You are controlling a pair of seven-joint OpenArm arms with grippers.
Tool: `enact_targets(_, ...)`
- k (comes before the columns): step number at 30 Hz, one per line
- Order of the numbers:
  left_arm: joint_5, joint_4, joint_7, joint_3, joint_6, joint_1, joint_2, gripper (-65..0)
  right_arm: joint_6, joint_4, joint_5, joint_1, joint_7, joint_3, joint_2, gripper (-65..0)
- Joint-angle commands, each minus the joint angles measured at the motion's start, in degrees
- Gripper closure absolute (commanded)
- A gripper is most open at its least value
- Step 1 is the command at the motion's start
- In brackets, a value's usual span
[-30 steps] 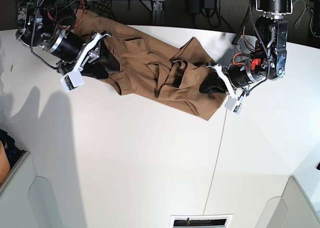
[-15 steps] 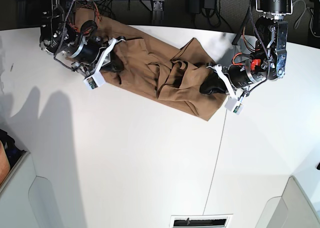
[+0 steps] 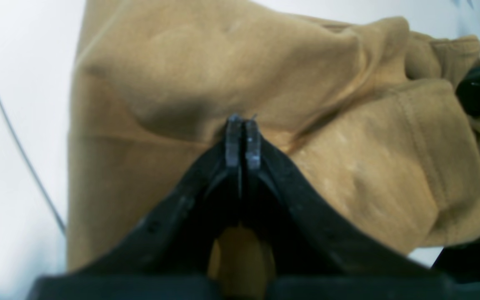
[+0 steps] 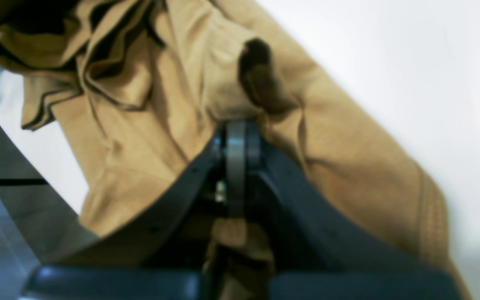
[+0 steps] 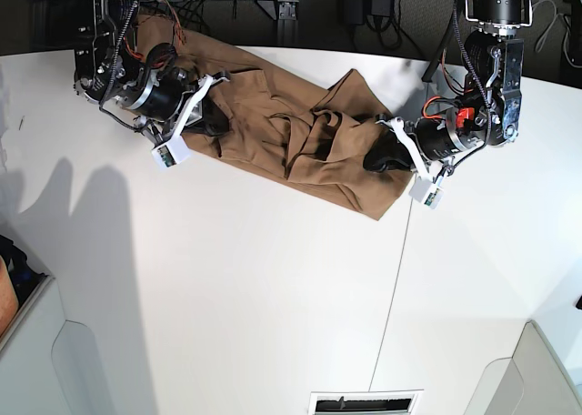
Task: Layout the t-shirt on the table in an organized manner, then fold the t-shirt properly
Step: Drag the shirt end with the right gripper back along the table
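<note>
Your t-shirt (image 5: 291, 137) lies bunched in a diagonal band along the far edge of the table (image 5: 273, 297), one end draped over that edge; your left gripper (image 3: 243, 125) pinches a fold at its near-right end, jaws together; your right gripper (image 4: 236, 137) clamps cloth near the far-left end.

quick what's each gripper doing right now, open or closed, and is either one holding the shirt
Left gripper: closed, pinching a fold of the t-shirt.
Right gripper: closed, clamped on the t-shirt.
</note>
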Motion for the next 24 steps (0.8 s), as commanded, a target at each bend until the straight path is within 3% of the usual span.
enact_targets(1,0.8,0.5,0.5,-0.2,0.5,-0.6,-0.5,0.0,0.0,1.8,0.9,0.7,0.9,0.1,0.3,0.0)
enact_targets(9,0.8,0.5,0.5,-0.2,0.5,-0.6,-0.5,0.0,-0.2,11.8,1.0,0.7,0.9,5.0,0.3,0.0)
enact_targets(15,0.8,0.5,0.5,-0.2,0.5,-0.6,-0.5,0.0,-0.6,12.0,1.0,0.7,0.5,9.1,0.3,0.0)
enact_targets(24,0.8,0.5,0.5,-0.2,0.5,-0.6,-0.5,0.0,-0.6,12.0,1.1,0.7,-0.6,9.7,0.3,0.0)
